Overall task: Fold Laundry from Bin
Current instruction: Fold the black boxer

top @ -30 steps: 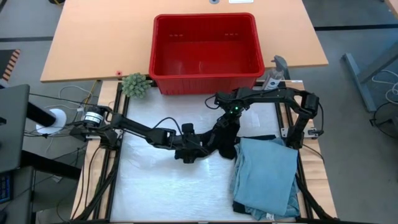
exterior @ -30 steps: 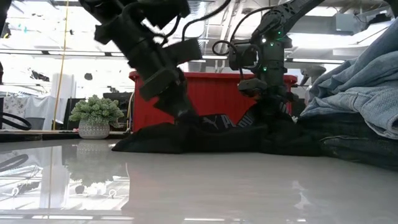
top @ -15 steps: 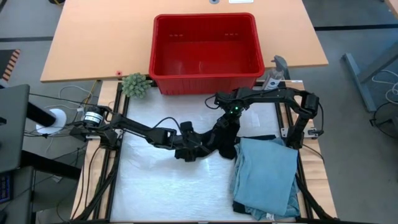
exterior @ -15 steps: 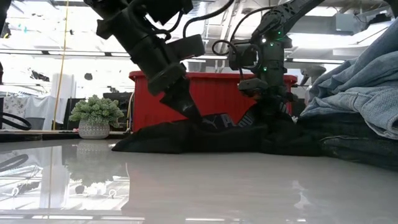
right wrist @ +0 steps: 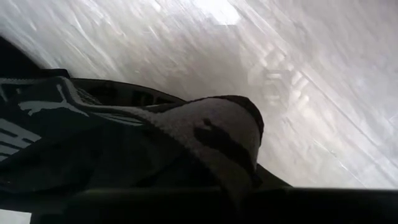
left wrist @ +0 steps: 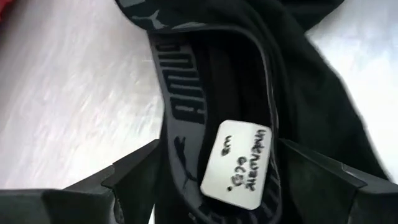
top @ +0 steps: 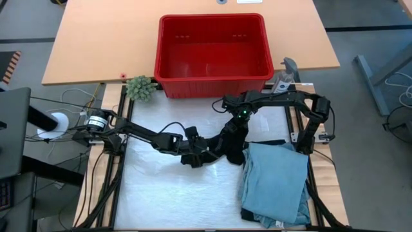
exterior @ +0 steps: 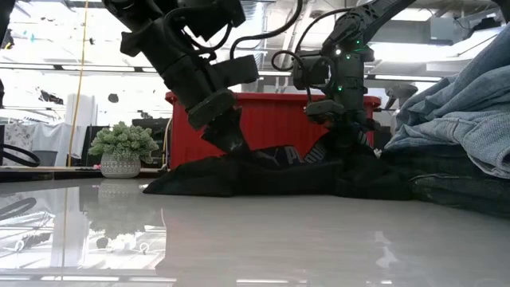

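Note:
A small black item of laundry [top: 226, 153] with a lettered waistband [left wrist: 180, 106] and a white label [left wrist: 239, 165] lies bunched on the white work surface, in front of the red bin [top: 212, 17]. My left gripper [left wrist: 216, 149] slants down over it, open, one finger on each side of the waistband. My right gripper [top: 235, 138] points straight down onto the item's right part, shut on it. The bin shows nothing inside. My left gripper is open around the waistband; I cannot tell whether its fingers touch the cloth. My right gripper pinches a raised bunch of the black cloth [right wrist: 217, 134] between its two fingers from above, pointing down. The rest of the item lies slack on the work surface [exterior: 239, 179].
A stack of folded light blue garments [top: 277, 183] lies at the work surface's near right, close beside the black item. A small potted plant [top: 140, 88] stands left of the bin. The near left of the white surface [top: 167, 193] is bare.
My left gripper has rolled a little about its own pointing line above the black item, staying open in the same place. The black item and my right gripper have kept still.

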